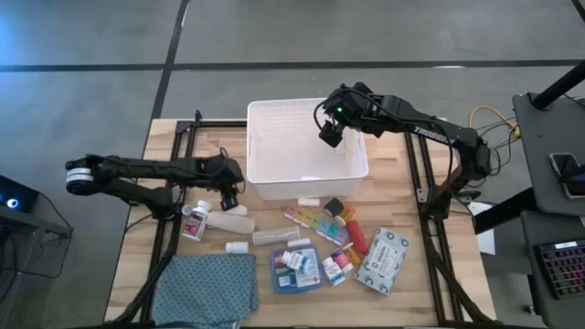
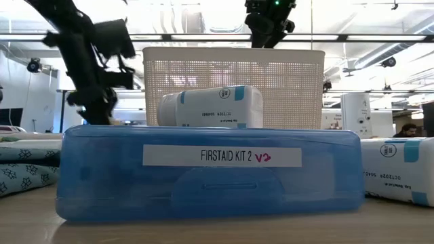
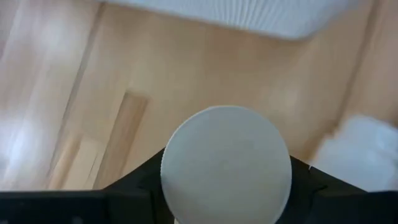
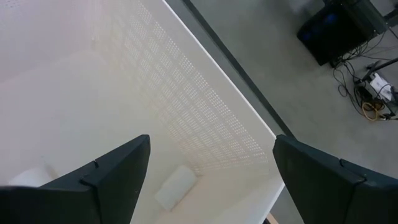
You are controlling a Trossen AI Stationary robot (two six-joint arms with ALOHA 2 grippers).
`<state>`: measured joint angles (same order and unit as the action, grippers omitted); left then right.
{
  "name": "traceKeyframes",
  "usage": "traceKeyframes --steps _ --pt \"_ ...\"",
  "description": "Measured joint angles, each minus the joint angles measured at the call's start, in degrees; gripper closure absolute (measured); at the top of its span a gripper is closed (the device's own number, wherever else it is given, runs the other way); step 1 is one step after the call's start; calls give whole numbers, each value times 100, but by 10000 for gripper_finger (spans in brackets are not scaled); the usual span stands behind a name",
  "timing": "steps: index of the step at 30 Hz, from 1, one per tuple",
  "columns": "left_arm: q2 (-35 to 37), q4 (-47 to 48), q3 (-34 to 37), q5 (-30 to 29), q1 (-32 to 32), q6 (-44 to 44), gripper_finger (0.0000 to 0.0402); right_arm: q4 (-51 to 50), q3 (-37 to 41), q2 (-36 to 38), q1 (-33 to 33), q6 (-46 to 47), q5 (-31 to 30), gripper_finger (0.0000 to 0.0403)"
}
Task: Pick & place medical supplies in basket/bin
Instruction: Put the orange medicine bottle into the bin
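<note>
While the right gripper (image 1: 331, 133) hangs over the bin (image 1: 259, 174) with its fingers (image 4: 106, 180) spread wide and nothing between them, we judge it has nothing to carry and should lift clear and head back to the pile. In the right wrist view 1 small white item (image 4: 176, 186) lies on the bin floor by the perforated wall, with a hint of a 2nd at the edge; we can't name either.

Left gripper (image 1: 228, 192) sits just outside the bin's left front corner, low over the table (image 1: 439, 292). Its wrist view shows a round white cap (image 3: 226, 163) squeezed between the dark fingers (image 3: 134, 180), so we call it closed on a white bottle. To do this well we'd raise it straight up until it clears the rolled rim, swing over the bin's middle away from the right arm, then open low so the bottle doesn't bounce.

Count on the table, high view:
- 1 blue first-aid box (image 1: 297, 270), with 1 white bottle (image 2: 210, 107) on its lid
- 1 pill organiser strip (image 1: 315, 224)
- 1 wipes pack (image 1: 384, 261)
- 1 red-orange tube (image 1: 357, 238)
- 1 pink container (image 1: 336, 266)
- about 5 loose white bottles and tubes at left and centre, hard to split
- 1 teal cloth (image 1: 206, 285), not a supply
</note>
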<state>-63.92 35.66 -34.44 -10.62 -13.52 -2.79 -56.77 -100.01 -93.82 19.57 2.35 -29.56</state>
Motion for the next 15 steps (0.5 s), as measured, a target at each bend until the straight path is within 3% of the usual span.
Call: traceKeyframes --steps 8,12,15 --pt "1451 925 -1067 -116 9 -779 230 9 2 0 65 -105 0 74" --pt "1841 848 -1776 -1047 8 -1223 232 46 4 0 144 -105 -4 74" --pt "1880 -35 -2186 -1403 2 -1181 232 98 4 0 173 -105 -7 74"
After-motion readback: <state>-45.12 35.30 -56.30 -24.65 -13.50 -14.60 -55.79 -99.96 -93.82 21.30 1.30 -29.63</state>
